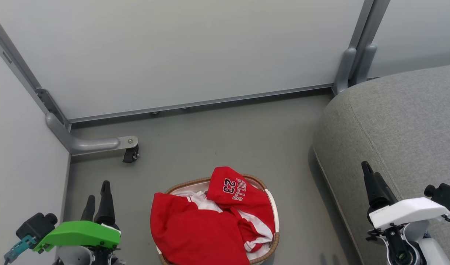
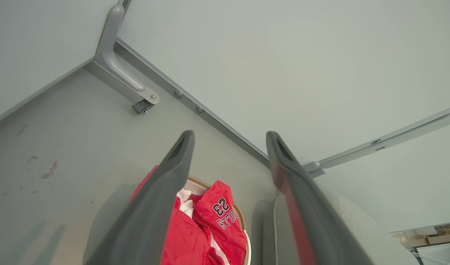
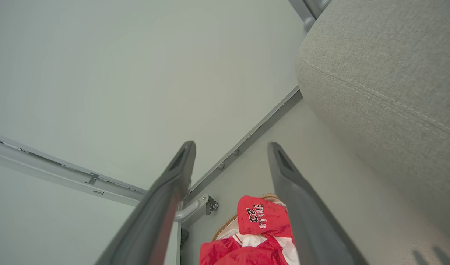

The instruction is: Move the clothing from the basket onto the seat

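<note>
The red clothing (image 1: pixel 203 224) with white stripes fills the basket (image 1: pixel 275 211) on the floor, low in the head view's middle; one piece printed "BULLS 23" (image 1: pixel 234 189) lies on top at the far side. The grey seat (image 1: pixel 405 125) rises at the right. My left gripper (image 1: pixel 98 198) hangs open at the lower left, well left of the basket, holding nothing. My right gripper (image 1: pixel 370 176) stands open over the seat's front edge. The left wrist view looks past the left gripper (image 2: pixel 228 138) to the clothing (image 2: pixel 206 228); the right wrist view looks past the right gripper (image 3: pixel 230 147) to the clothing (image 3: pixel 262 224) and seat (image 3: pixel 387 81).
Pale partition walls (image 1: pixel 173 51) close the back and left. A grey bracket foot with a black caster (image 1: pixel 131 152) juts onto the floor at the left corner. Bare grey floor (image 1: pixel 228 136) lies between wall, basket and seat.
</note>
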Motion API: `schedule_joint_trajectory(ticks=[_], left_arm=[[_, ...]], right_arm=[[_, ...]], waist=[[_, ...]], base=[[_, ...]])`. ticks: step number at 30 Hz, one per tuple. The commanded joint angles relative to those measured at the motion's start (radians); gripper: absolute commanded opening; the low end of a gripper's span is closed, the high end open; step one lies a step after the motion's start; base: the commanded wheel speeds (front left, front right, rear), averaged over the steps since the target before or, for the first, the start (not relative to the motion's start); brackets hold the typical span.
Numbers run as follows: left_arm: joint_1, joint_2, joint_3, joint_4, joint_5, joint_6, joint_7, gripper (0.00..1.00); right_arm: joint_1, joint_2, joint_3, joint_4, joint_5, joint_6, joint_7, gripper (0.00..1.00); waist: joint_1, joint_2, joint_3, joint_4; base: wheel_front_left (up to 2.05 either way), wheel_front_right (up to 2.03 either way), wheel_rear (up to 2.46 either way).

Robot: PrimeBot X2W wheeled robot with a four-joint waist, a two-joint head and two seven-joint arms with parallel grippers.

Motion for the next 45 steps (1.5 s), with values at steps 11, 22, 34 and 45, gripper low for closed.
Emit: schedule_joint_trajectory(ticks=[11, 22, 34, 45], left_arm=[[-0.025, 0.032, -0.055, 0.006, 0.181, 0.045, -0.046, 1.0], [-0.019, 0.05, -0.106, 0.016, 0.315, 0.064, -0.079, 1.0], [-0.017, 0.057, -0.138, 0.022, 0.443, 0.085, -0.111, 1.0], [-0.005, 0.059, -0.159, 0.026, 0.553, 0.101, -0.139, 1.0]], right_arm=[[-0.029, -0.023, 0.023, 0.0, -0.185, 0.0, -0.047, 1.0], [-0.033, -0.035, 0.043, 0.01, -0.321, 0.0, -0.08, 1.0], [-0.041, -0.043, 0.063, 0.021, -0.454, 0.0, -0.113, 1.0], [-0.041, -0.049, 0.08, 0.034, -0.563, 0.0, -0.141, 1.0]], waist=[[0.0, -0.0001, -0.002, -0.001], [0.0, -0.0001, -0.001, -0.002], [0.0, -0.0001, 0.004, -0.005], [0.0, -0.0001, 0.006, -0.008]], base=[[0.0, 0.0, 0.0], [0.0, 0.0, 0.0], [0.0, 0.0, 0.0], [0.0, 0.0, 0.0]])
